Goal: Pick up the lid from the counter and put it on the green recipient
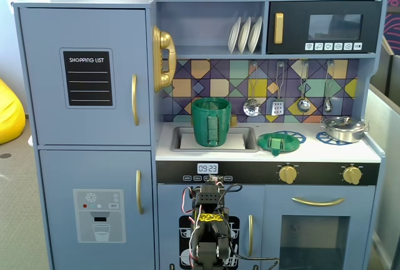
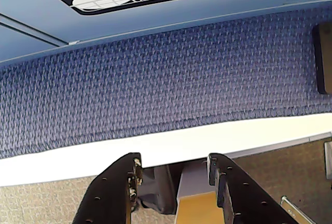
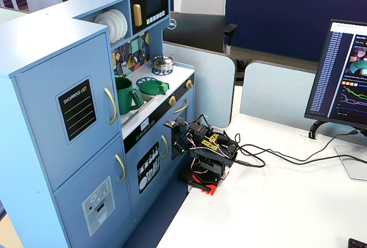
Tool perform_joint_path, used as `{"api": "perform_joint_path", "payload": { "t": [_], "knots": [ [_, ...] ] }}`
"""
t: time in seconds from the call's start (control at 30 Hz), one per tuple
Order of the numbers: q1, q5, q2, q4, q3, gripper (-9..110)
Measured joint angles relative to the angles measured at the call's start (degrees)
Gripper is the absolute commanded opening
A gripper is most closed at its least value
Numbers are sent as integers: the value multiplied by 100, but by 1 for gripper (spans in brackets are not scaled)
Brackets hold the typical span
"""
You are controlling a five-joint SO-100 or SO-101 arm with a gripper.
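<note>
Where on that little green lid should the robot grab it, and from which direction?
Probably by the raised knob at the centre of the lid, coming down from above. The lid lies on the counter over a blue burner ring, so its thin rim offers little to pinch, while the knob sticks up. The gripper, fingers open, is folded low in front of the toy kitchen.

The lid [image 1: 277, 142] is a small round green disc with a bump in the middle. It is lying a bit tilted on the white tabletop [image 1: 250, 152], high above the gripper [image 2: 174, 175] and off to its right in a fixed view. The green recipient [image 1: 210, 121] is a tall dark green cup with a strap handle facing front. It is standing upright with its mouth open, straight above the gripper, and near the lid's left side.
</note>
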Motion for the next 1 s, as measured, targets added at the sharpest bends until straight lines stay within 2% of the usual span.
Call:
{"api": "perform_joint_path", "payload": {
  "t": [0.73,0.9,1.0],
  "knots": [
    [-26,-9,0,0,0,7],
    [-914,-9,0,0,0,8],
    [-1037,-9,0,0,0,9]
  ]
}}
